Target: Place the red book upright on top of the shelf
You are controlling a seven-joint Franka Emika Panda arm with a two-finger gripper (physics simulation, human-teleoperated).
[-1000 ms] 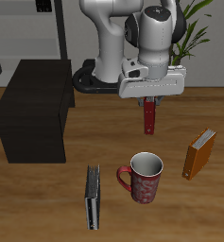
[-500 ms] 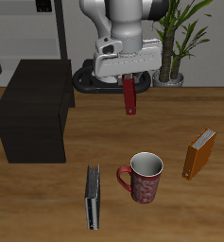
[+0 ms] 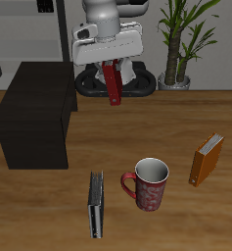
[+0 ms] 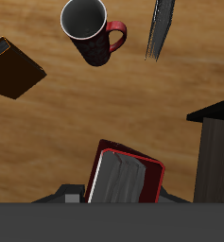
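While the wooden surface point(image 3: 108, 147) spreads under everything, the black shelf point(image 3: 34, 113) sits on it with a flat bare top. The arm point(image 3: 110, 12) stands behind, its gripper point(image 3: 110, 61) closed on the red book point(image 3: 112, 82), which hangs in the air slightly tilted, beside the shelf and not touching it. In the wrist view the red book point(image 4: 125, 176) shows edge-on, its pages pale, with a corner of the shelf point(image 4: 215, 142) close by. Nearer the front edge stand a red mug point(image 3: 147, 183), an orange-brown book point(image 3: 207, 159) upright, and a dark book point(image 3: 95, 203) beside the mug.
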